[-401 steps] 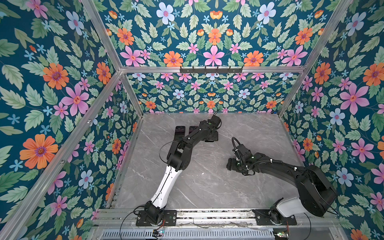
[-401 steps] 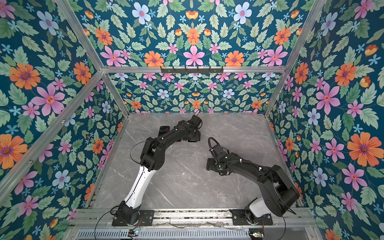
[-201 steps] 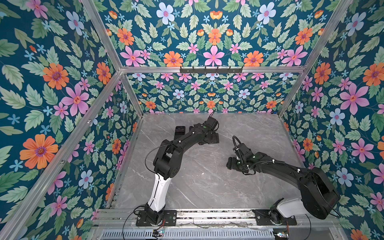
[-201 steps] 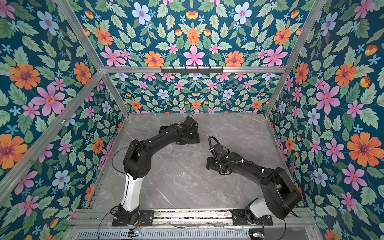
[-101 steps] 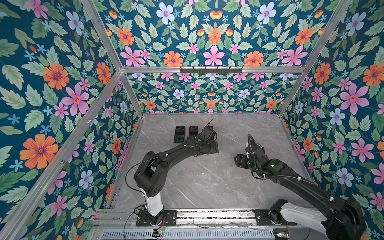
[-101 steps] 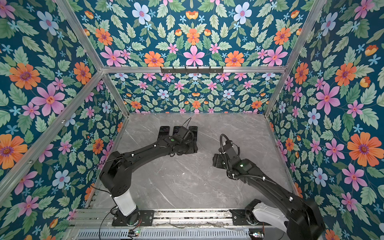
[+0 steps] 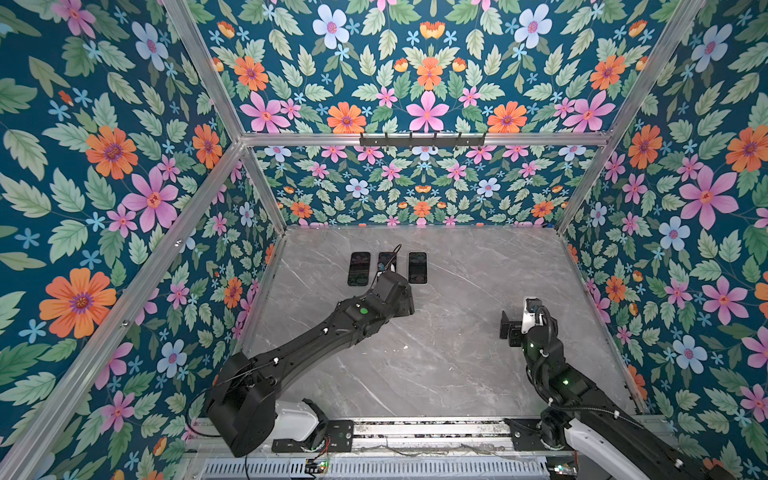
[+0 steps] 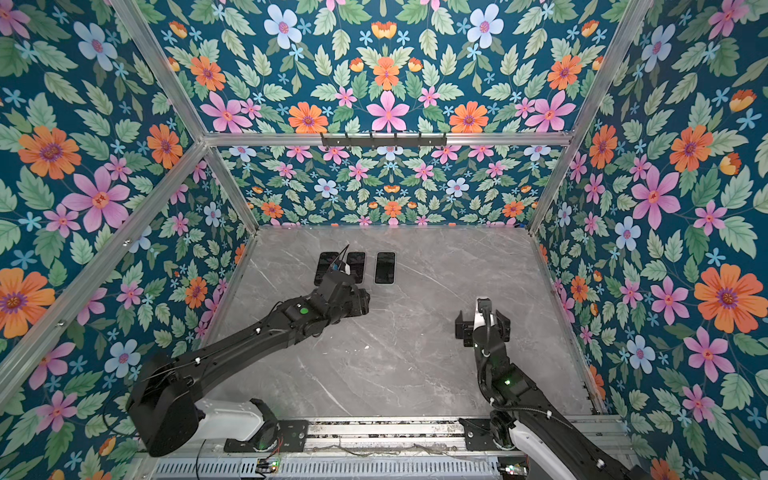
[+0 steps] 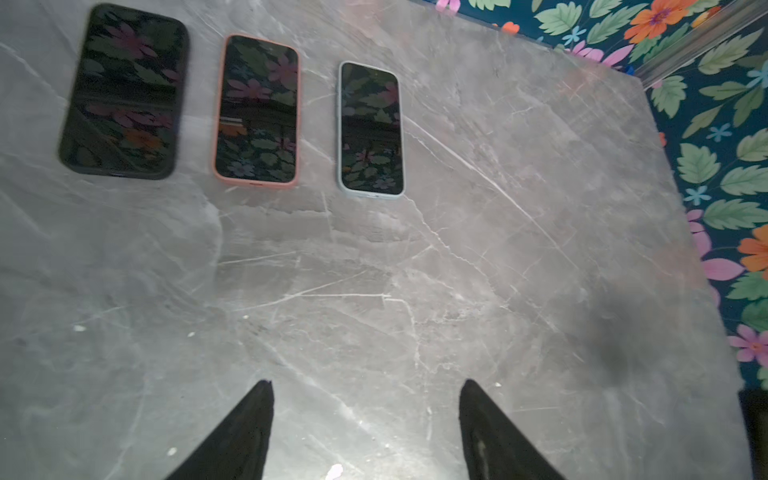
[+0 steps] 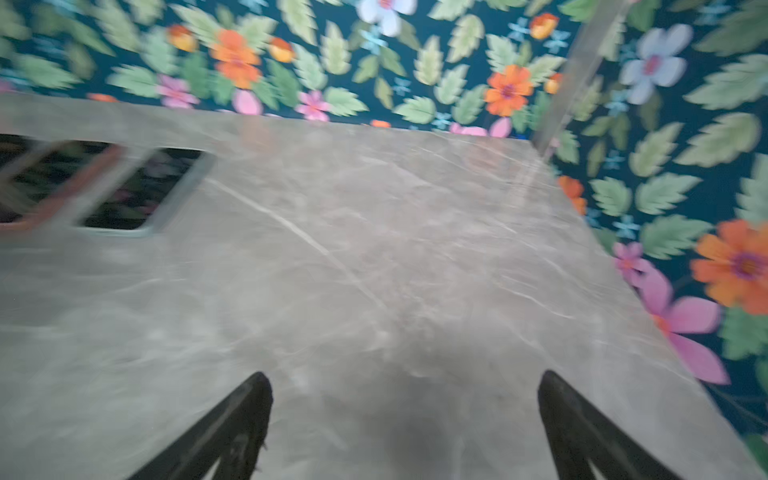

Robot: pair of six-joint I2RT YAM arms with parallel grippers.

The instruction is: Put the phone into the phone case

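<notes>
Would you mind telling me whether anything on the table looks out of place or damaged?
Nothing serious. The black phone, salmon-cased phone and pale-blue-cased phone lie flat, screens up, in a tidy row. Only a few white specks dot the marble table.

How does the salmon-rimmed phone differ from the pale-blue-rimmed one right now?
Rim colour: the salmon-rimmed phone has an orange-pink edge, the pale-blue-rimmed phone a light blue one. Place: the salmon one sits mid-row, the pale-blue one at the row's end. Both lie flat, screens up and dark, untouched.
</notes>
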